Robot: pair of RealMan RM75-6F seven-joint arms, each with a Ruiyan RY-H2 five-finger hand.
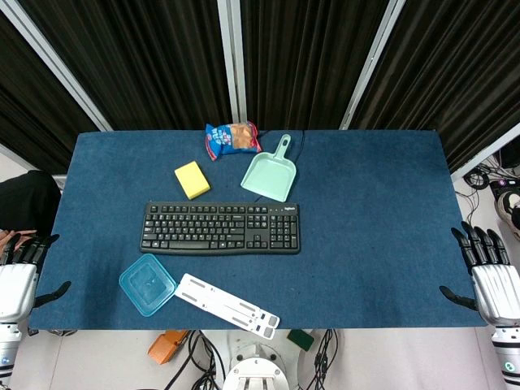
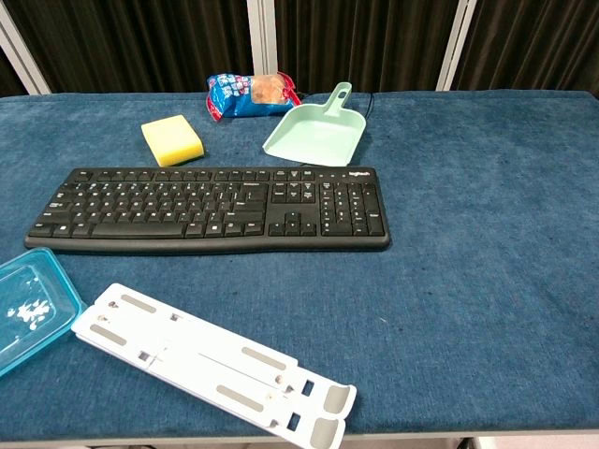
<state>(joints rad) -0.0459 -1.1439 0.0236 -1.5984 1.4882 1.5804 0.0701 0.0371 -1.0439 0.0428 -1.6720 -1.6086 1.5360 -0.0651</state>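
My left hand [image 1: 20, 280] hangs just off the table's left front corner, fingers spread and holding nothing. My right hand [image 1: 487, 276] sits off the right front corner, likewise spread and empty. The chest view shows neither hand. A black keyboard [image 1: 220, 228] [image 2: 211, 209] lies in the middle of the blue table [image 1: 374, 211]. Near the front edge are a white folding stand [image 1: 227, 301] [image 2: 211, 360] and a blue clear lid [image 1: 147, 283] [image 2: 28, 309]. The lid is the thing nearest my left hand.
Behind the keyboard lie a yellow sponge [image 1: 192, 179] [image 2: 172, 139], a mint green dustpan [image 1: 271, 173] [image 2: 314, 131] and a blue snack bag [image 1: 232, 139] [image 2: 249, 94]. Dark curtains hang behind the table. Cables and small objects lie on the floor below the front edge.
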